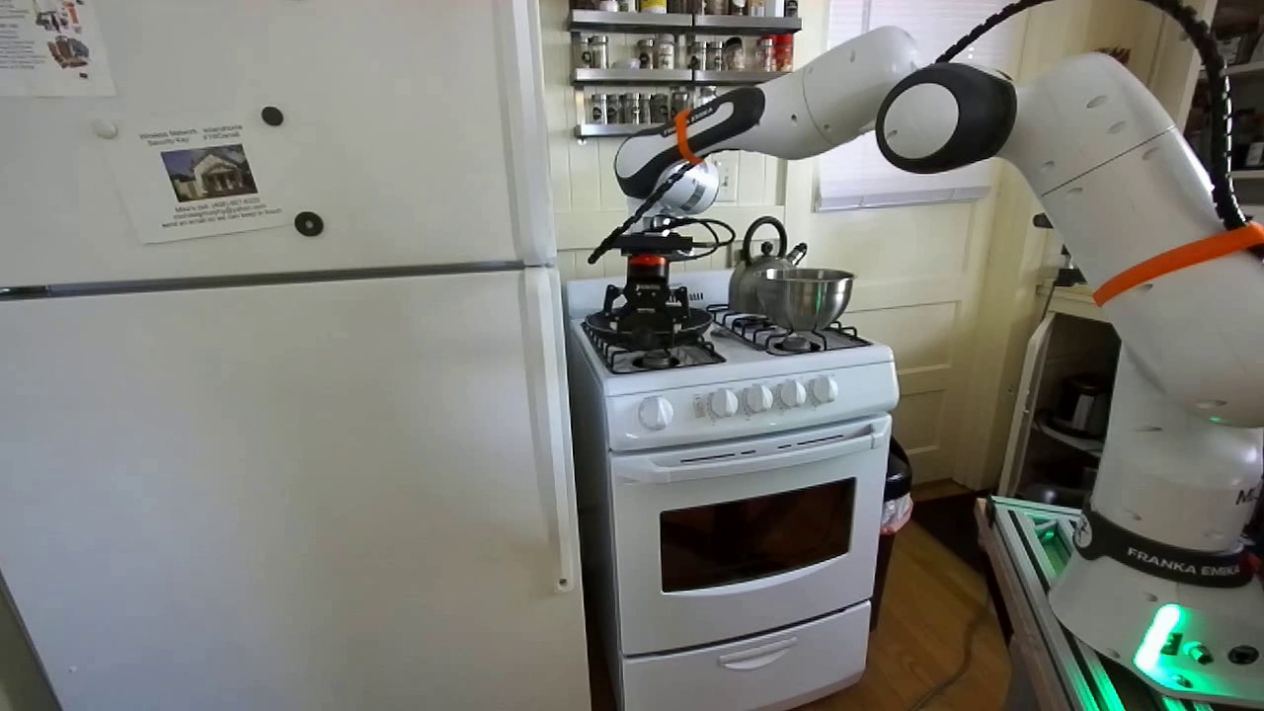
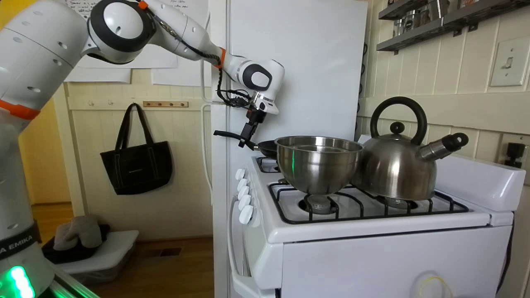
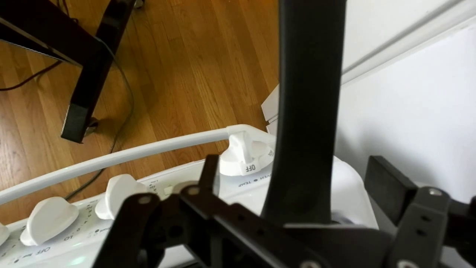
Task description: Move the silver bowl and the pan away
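The small dark pan (image 1: 699, 321) sits on the stove's burner nearest the fridge. In an exterior view it is partly hidden behind the silver bowl (image 2: 319, 171), and its black handle (image 2: 227, 134) sticks out past the stove front. My gripper (image 2: 247, 144) is lowered over the handle near the pan. In the wrist view the handle (image 3: 308, 111) passes between the two open fingers (image 3: 300, 182), with a gap on both sides. The shiny silver bowl (image 1: 805, 299) stands upright on a front burner on the opposite side of the stove.
A metal kettle (image 2: 395, 167) with a black arched handle stands behind the bowl, close to it. The white fridge (image 1: 296, 474) rises right beside the stove (image 1: 637, 553), near the gripper. Knobs (image 3: 245, 156) line the stove front. Spice shelves (image 1: 681, 74) hang on the wall above.
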Tool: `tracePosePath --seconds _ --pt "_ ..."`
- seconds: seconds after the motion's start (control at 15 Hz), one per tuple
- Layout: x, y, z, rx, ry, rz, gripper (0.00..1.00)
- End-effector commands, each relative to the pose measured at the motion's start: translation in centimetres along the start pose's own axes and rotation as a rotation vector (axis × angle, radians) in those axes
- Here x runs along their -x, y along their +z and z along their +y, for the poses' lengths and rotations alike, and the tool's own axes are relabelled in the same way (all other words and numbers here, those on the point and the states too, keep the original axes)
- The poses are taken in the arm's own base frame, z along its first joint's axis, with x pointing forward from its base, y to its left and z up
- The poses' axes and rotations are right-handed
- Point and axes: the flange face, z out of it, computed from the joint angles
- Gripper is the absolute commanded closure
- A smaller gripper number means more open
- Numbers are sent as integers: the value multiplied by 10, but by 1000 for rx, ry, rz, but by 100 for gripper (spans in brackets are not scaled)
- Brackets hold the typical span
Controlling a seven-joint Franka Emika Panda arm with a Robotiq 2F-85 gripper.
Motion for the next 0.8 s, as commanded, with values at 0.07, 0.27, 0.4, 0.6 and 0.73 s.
tracePosePath --seconds 0.07,0.27,0.4,0.6,0.73 --pt "-4 -1 -3 -26 -2 28 0" --pt "-8 0 -10 -49 -25 75 0" --pt "-8 3 -13 -41 -52 100 0" --pt "-10 7 -11 7 -101 127 0" --pt "-14 8 -9 26 -120 154 0"
